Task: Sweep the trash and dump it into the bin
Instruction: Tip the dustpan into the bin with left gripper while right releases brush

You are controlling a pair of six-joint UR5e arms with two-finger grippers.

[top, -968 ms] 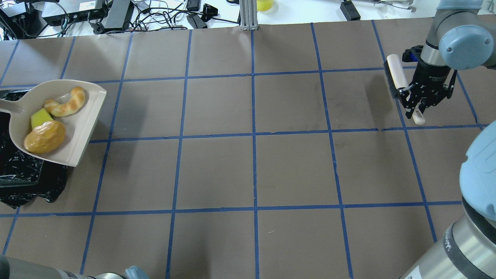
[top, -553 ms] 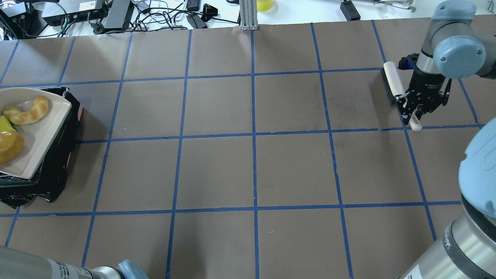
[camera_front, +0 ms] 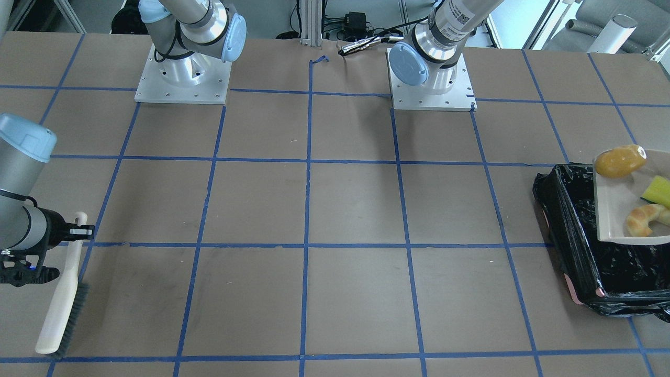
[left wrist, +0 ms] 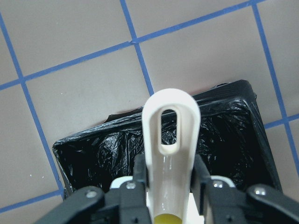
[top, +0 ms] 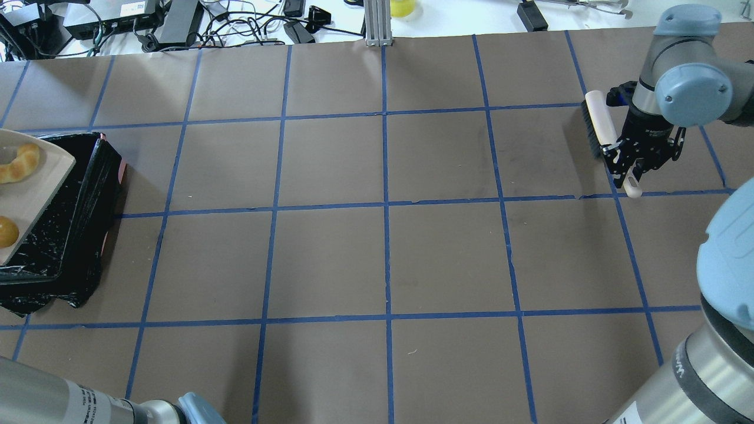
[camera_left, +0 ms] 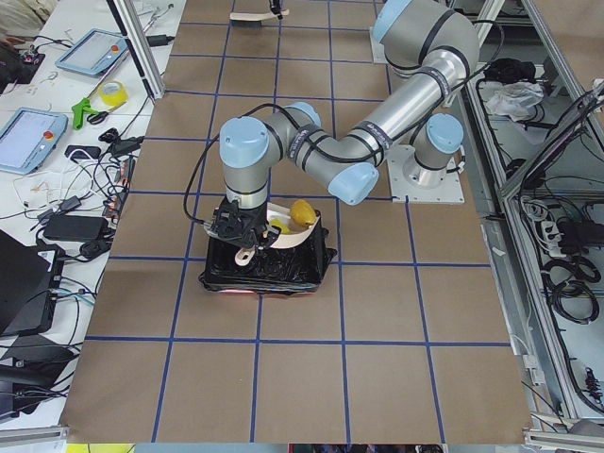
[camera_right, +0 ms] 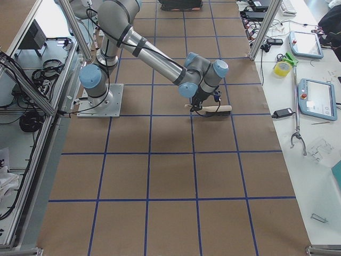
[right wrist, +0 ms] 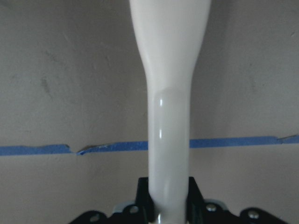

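Observation:
The trash lies on a beige dustpan (camera_front: 612,209): a golden-brown bread roll (camera_front: 620,161), a yellow-green wedge (camera_front: 658,190) and a tan croissant (camera_front: 644,219). The pan hangs over the bin (camera_front: 576,220), which is lined with a black bag, at the table's left end. My left gripper (left wrist: 169,175) is shut on the dustpan's looped handle (left wrist: 169,121), with the bin (left wrist: 233,140) right below. The overhead view shows only the pan's edge (top: 29,188), the croissant (top: 17,165) and part of the bread roll. My right gripper (top: 629,168) is shut on the handle of a black-bristled brush (top: 596,121), far to the right.
Brown paper with blue tape lines (top: 386,206) covers the table. Both arm bases (camera_front: 180,78) stand on the robot's side. Cables and boxes (top: 147,23) sit beyond the far edge. The bin shows a pink rim (camera_front: 573,288).
The dustpan with the trash has moved left over the bin and is mostly out of the overhead view. The right gripper with the brush has shifted slightly.

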